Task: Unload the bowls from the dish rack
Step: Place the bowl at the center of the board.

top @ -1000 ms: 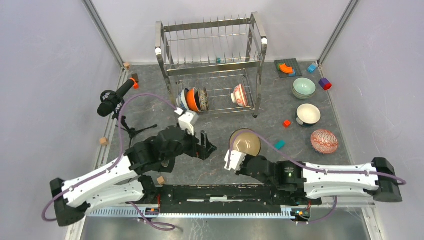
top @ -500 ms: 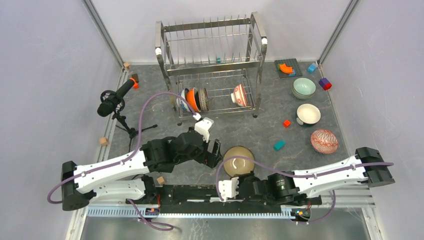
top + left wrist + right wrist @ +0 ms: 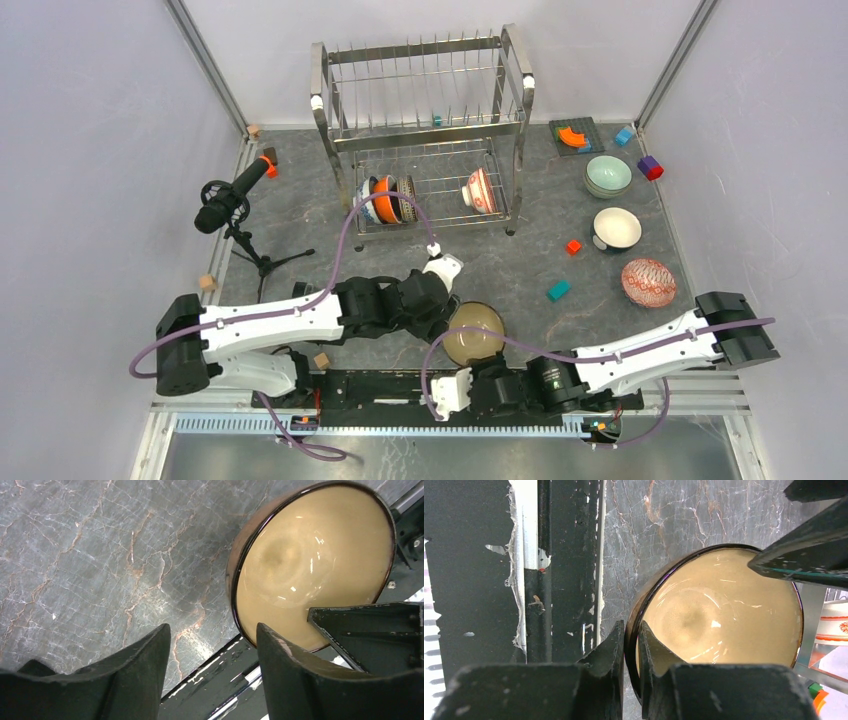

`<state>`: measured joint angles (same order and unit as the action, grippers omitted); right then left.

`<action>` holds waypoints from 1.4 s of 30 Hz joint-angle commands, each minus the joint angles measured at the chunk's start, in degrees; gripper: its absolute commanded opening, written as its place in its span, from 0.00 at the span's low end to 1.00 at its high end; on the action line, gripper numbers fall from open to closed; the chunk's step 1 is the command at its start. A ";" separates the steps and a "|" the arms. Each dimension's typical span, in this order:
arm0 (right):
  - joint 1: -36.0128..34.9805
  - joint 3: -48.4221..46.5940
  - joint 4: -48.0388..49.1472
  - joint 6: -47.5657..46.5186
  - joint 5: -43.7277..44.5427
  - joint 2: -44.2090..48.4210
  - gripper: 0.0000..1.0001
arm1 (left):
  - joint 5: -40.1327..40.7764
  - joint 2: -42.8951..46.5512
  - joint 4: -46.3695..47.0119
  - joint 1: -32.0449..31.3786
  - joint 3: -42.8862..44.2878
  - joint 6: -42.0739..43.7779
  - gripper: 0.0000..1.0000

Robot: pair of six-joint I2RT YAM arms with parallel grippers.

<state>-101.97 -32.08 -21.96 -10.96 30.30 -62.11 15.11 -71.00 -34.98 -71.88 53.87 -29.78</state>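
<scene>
Shows right gripper (image 3: 631, 630) pinching the rim of the brown-gold bowl (image 3: 719, 625); left gripper (image 3: 212, 632) spread apart beside that bowl, gripping nothing.

Glossy brown-gold round ceramic bowl (image 3: 305, 565) sits upper right, tilted, tan inside facing camera, over grey veined stone table (image 3: 90, 555). Left gripper (image 3: 212, 627) jaws apart, nothing between; one fingertip at bowl rim. Black angular part (image 3: 370, 630) overlaps bowl's lower right.
</scene>
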 commanded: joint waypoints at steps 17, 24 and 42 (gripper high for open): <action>-1.64 -4.66 6.43 -1.96 5.37 -1.07 0.00 | 1.04 -5.56 1.68 -2.79 0.83 1.13 0.47; -1.69 -4.58 7.36 -2.00 5.34 -1.78 0.00 | -0.05 -5.93 2.77 -2.89 -0.29 0.63 0.45; -2.66 -4.17 9.08 3.11 4.51 -2.51 0.17 | -0.43 -2.30 8.66 -2.91 -5.49 -2.97 0.02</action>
<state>-104.09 -32.91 -17.28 -6.70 32.01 -65.63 14.96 -75.20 -26.76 -74.11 50.00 -33.93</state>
